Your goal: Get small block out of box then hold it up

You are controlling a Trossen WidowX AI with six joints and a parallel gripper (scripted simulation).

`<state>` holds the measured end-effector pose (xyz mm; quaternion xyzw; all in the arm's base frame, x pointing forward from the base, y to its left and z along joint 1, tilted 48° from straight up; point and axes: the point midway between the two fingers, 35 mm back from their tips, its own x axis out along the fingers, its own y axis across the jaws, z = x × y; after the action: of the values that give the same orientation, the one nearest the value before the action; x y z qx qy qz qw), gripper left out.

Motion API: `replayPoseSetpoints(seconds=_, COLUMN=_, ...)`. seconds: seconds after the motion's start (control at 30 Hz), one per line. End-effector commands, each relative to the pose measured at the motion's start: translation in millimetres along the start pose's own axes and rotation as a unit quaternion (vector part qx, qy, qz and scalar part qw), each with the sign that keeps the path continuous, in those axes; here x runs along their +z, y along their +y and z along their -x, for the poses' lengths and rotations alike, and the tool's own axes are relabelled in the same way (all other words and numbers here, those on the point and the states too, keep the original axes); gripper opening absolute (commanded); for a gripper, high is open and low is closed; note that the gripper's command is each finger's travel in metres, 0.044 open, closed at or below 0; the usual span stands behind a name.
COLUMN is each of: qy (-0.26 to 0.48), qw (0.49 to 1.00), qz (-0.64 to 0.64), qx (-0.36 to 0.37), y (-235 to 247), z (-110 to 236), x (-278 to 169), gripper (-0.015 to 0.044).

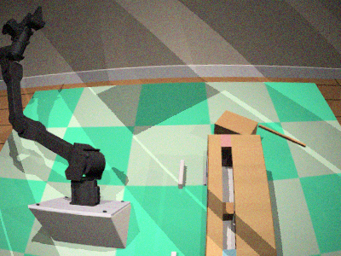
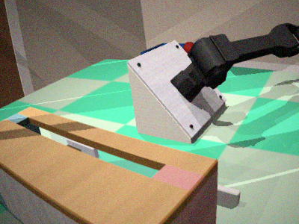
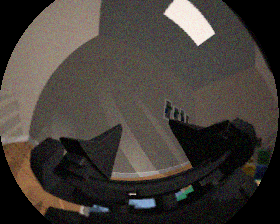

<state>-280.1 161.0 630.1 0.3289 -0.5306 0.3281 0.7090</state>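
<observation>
the table [image 1: 170, 107], tiled in green and grey, carries everything. the largest thing on it is the long tan box [image 1: 249, 183], lying with a slot along its top; a pink patch [image 1: 226, 140] marks its far end and a pale blue patch [image 1: 228, 253] its near end. which end is the exit and which the closed pocket cannot be told from these views, so that has to be settled before any push.

the arm [image 1: 38, 132] rises from its white wedge-shaped base [image 1: 106, 228] and is folded back and up, its gripper [image 1: 31, 21] high at the far left, well apart from the box. the fingers are spread wide with nothing between them; the wrist view shows only wall and ceiling past them.

a loose tan flap [image 1: 236, 121] sits just beyond the pink end, a thin brown stick [image 1: 282, 136] lies beside it, and a white bar [image 1: 182, 173] lies on the table left of the box.

the block [image 1: 227, 156] seems to be the small tan piece inside the slot, well down from the pink patch toward the blue end — this is a judgement.

the step in hand is the approach: bring the gripper over the slot, lower without touching the walls, and nudge the block along the shelf gently — never pressing sideways on the box.
</observation>
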Motion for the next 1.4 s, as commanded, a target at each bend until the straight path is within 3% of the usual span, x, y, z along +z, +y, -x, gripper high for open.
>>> replayPoseSetpoints(seconds=0.0, qy=0.001, qw=1.0, qz=0.002, qx=-0.003, y=-3, z=-2, x=0, gripper=0.04)
replayPoseSetpoints(seconds=0.33, qy=0.049, qw=0.984, qz=0.088, qx=-0.148, y=-135, z=-59, x=-14, gripper=0.04)
replayPoseSetpoints(seconds=0.67, qy=0.181, qw=0.911, qz=0.227, qx=-0.294, y=-300, z=-81, x=-43, gripper=0.04)
replayPoseSetpoints(seconds=1.0, qy=0.34, qw=0.801, qz=0.322, qx=-0.372, y=-438, z=-56, x=-77, gripper=0.04)
replayPoseSetpoints(seconds=1.3, qy=0.545, qw=0.649, qz=0.378, qx=-0.373, y=-561, z=10, x=-118, gripper=0.04)
replayPoseSetpoints(seconds=1.37, qy=0.566, qw=0.639, qz=0.356, qx=-0.38, y=-585, z=26, x=-130, gripper=0.04)
